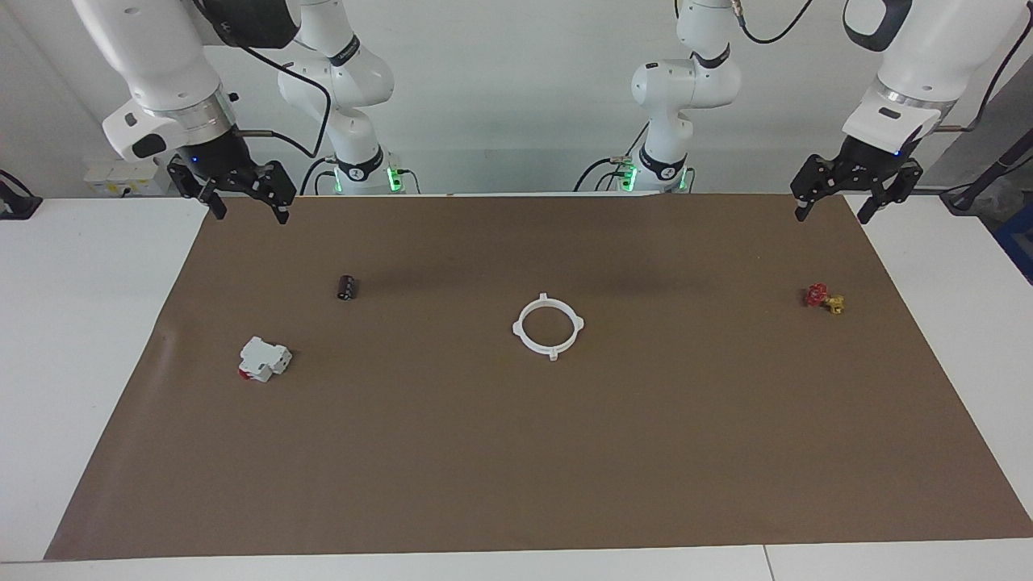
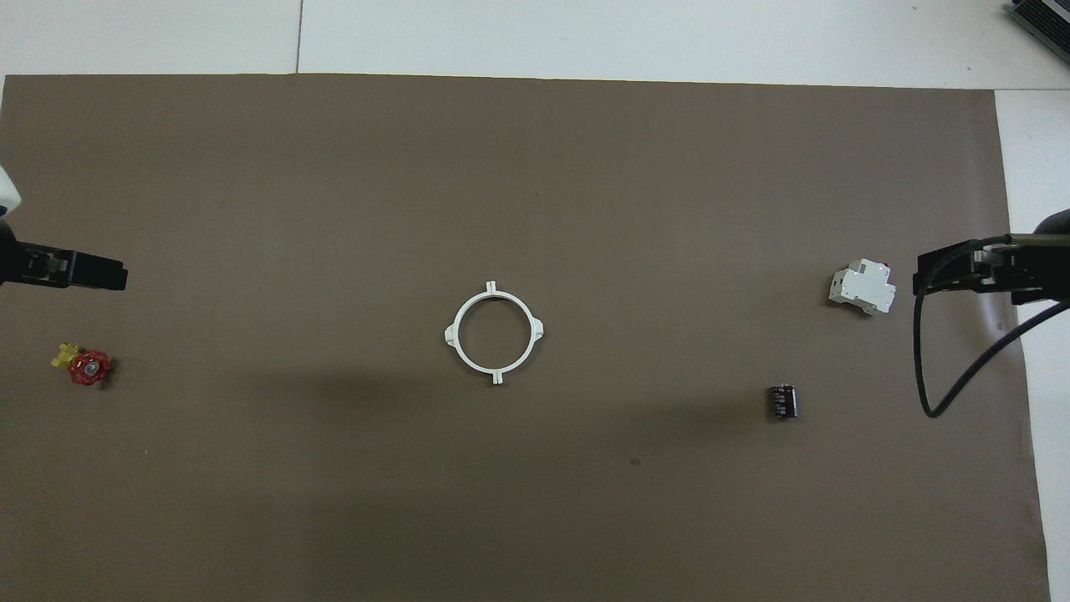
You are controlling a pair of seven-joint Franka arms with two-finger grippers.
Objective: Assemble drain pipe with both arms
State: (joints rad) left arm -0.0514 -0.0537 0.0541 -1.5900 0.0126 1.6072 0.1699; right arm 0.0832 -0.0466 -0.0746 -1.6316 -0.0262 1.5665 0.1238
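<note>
The drain pipe (image 1: 518, 329) lies flat in the middle of the brown mat as one closed white ring with small tabs around its rim. It also shows in the overhead view (image 2: 451, 336). I cannot make out the seams between its two halves. My right gripper (image 1: 250, 215) is open and empty, up in the air over the mat's edge at the right arm's end; it also shows in the overhead view (image 2: 928, 274). My left gripper (image 1: 833, 216) is open and empty, up over the mat's edge at the left arm's end, and shows in the overhead view (image 2: 100, 274). Both are well apart from the ring.
A white blocky part with red (image 1: 264, 358) (image 2: 861, 288) and a small dark cylinder (image 1: 347, 287) (image 2: 782, 400) lie toward the right arm's end. A small red and yellow valve (image 1: 823, 298) (image 2: 88, 366) lies toward the left arm's end. The brown mat (image 1: 516, 468) covers the white table.
</note>
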